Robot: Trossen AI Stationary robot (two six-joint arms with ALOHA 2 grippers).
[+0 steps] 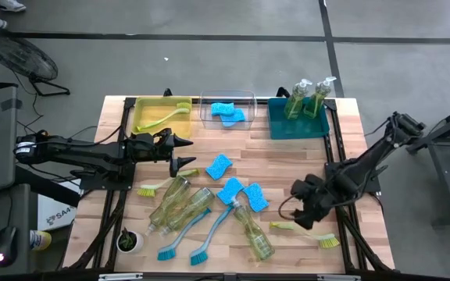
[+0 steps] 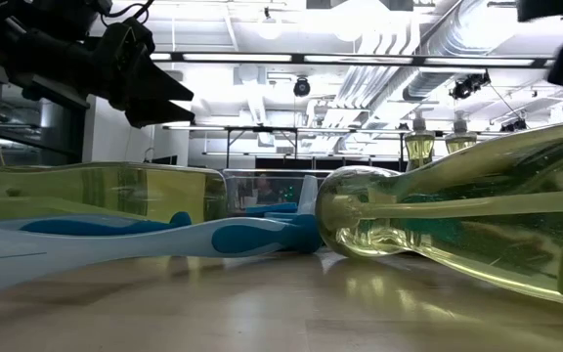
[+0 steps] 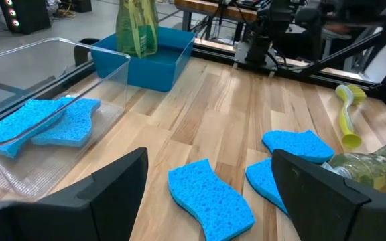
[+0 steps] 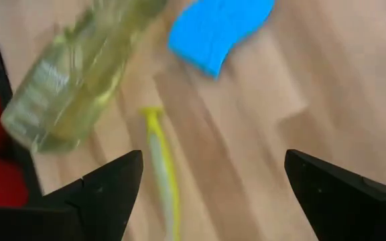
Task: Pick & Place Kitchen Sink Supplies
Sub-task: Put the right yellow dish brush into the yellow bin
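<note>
Kitchen sink supplies lie loose on the wooden table: three light-blue sponges [image 1: 219, 165] [image 1: 230, 190] [image 1: 255, 197], three yellow-green soap bottles on their sides [image 1: 170, 204] [image 1: 192, 208] [image 1: 255, 234], two blue brushes [image 1: 174, 242] [image 1: 209, 238] and two yellow-green brushes [image 1: 161, 185] [image 1: 307, 234]. My left gripper [image 1: 189, 153] hovers open at mid-left, level, pointing at a sponge [image 3: 210, 197]. My right gripper [image 1: 297, 207] stands open at the right, tipped steeply down above the yellow-green brush's handle [image 4: 161, 167], touching nothing.
Along the far edge stand a yellow bin [image 1: 142, 109] holding a yellow-green brush, a clear bin [image 1: 244, 97] holding two sponges, and a teal bin [image 1: 280, 129] holding two upright soap bottles. A small potted plant [image 1: 129, 240] sits at the near left corner.
</note>
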